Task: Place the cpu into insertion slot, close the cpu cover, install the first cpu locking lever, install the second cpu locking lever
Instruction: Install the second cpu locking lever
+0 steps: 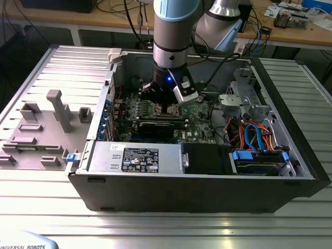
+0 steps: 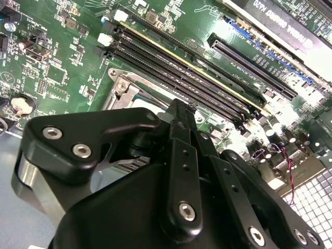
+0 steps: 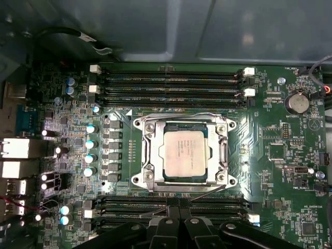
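Cpu (image 3: 182, 154) seated in insertion slot (image 3: 147, 168), cpu cover (image 3: 224, 150) apparently down over its edges. Green motherboard (image 3: 280, 150) surrounds socket, inside open computer case (image 1: 290, 150) on table (image 1: 290, 228). Tool (image 3: 179, 211) clenched, fingers together, holding nothing, just above the socket's edge.

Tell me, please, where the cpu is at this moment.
In the first wrist view the cpu lies seated in the insertion slot, framed by the cpu cover, between two banks of black memory slots on the green motherboard.

cpu (image 3: 183, 153): silvery, flat, seated in insertion slot (image 3: 143, 155) | cpu cover (image 3: 224, 150): shiny frame, closed over it
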`<state>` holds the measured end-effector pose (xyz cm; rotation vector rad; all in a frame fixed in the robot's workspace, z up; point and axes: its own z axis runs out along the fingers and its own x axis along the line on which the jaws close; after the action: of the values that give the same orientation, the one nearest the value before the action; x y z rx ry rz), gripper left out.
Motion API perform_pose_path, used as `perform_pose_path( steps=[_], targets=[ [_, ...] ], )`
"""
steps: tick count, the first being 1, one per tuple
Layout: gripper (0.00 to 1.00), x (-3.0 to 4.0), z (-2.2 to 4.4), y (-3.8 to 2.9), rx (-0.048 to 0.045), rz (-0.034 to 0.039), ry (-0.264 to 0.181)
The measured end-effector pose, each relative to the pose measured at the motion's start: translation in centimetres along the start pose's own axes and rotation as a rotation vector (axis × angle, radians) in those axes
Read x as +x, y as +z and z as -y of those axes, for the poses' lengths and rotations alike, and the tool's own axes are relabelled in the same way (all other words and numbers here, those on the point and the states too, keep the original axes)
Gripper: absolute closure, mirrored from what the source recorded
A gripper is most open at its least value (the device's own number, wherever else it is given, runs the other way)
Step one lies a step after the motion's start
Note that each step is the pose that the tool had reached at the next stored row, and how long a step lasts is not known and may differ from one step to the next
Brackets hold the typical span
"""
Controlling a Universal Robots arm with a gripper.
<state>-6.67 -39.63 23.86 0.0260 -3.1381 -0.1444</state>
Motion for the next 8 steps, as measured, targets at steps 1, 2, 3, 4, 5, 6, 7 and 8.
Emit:
perform_pose_path(
  steps=[1, 2, 3, 4, 5, 6, 7, 8],
  targets=[
    [0.89, 0.00, 0.03, 0.01, -0.0018, -0.0001, 0.000],
    [0.89, 0.00, 0.12, 0.04, -0.0049, 0.0000, 0.000],
    [0.89, 0.00, 0.20, 0.08, -0.0091, 0.0001, 0.000],
    [0.89, 0.11, 0.26, 0.16, -0.0201, 0.0003, 0.000],
    [0.89, 0.24, 0.28, 0.20, -0.0285, 0.0003, 0.000],
    [0.89, 0.34, 0.30, 0.24, -0.0345, 0.0005, 0.000],
    [0.89, 0.42, 0.38, 0.29, -0.0426, 0.0006, 0.000],
    [0.89, 0.43, 0.44, 0.35, -0.0500, 0.0008, 0.000]
  ],
)
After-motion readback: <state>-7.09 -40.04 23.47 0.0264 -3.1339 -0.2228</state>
